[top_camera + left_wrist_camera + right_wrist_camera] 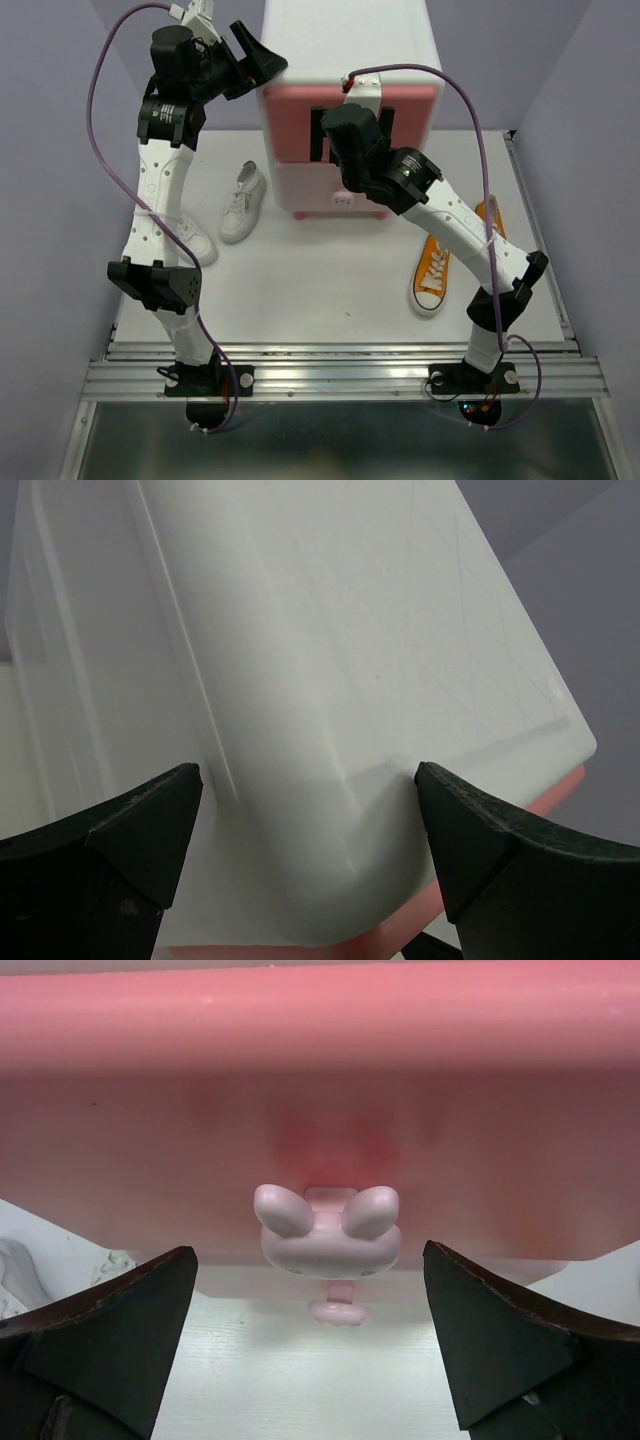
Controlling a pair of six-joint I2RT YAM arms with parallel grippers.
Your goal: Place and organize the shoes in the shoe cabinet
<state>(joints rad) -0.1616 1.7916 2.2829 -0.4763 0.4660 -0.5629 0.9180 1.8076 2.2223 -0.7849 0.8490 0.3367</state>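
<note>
The shoe cabinet (345,45) stands at the back middle, white, with a darker pink upper drawer front (290,120) and a pale pink lower one (290,185). My left gripper (262,68) is open, its jaws either side of the cabinet's top left corner (330,660), holding nothing. My right gripper (345,125) is open in front of the upper drawer, its fingers (120,1340) either side of the bunny knob (327,1235) and apart from it. One white shoe (243,203) lies left of the cabinet; another (195,240) is partly hidden by my left arm. One orange shoe (433,275) lies right; another (490,215) is mostly behind my right arm.
The lower drawer's small knob (342,198) shows below my right gripper and in the right wrist view (338,1312). Purple walls close in the table on the left, back and right. A metal rail (340,375) runs along the near edge by the arm bases.
</note>
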